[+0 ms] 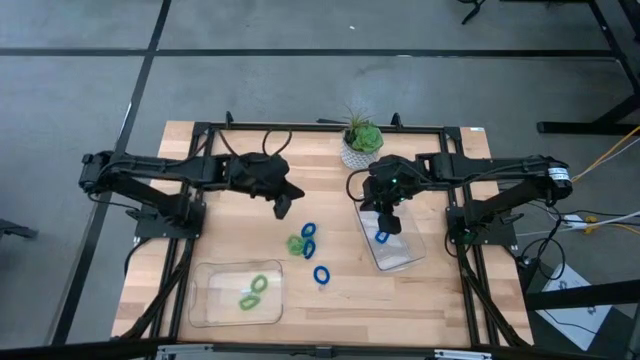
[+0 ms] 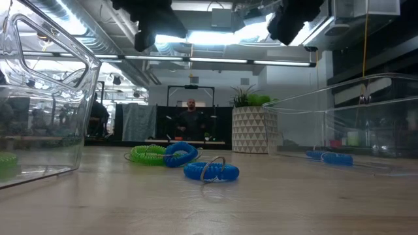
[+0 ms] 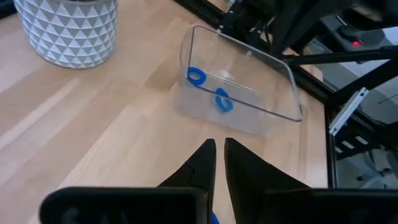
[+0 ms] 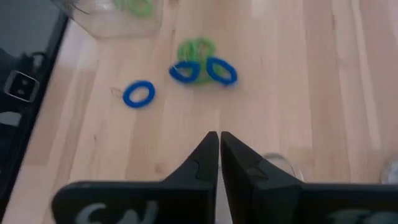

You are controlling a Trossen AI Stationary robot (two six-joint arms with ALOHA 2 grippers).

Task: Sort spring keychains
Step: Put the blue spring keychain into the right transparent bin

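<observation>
Fingers of the left gripper [image 3: 220, 163] stand nearly together with a slit between, holding nothing, above bare wood. Green keychains [image 1: 253, 290] lie in the left tray [image 1: 205, 310]; a tangle of green [image 1: 296, 243] and blue [image 1: 309, 230] waits mid-table beside a lone blue loop [image 1: 321, 274]. Right gripper [image 4: 219, 152], pressed shut and empty, hangs over the right tray [image 1: 408, 262] (likely just unloaded). Only the left wrist and low views show two blue loops [image 3: 196, 76] there.

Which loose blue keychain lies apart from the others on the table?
The blue keychain nearest the table's front edge; the other two blue ones touch the green keychain.
</observation>
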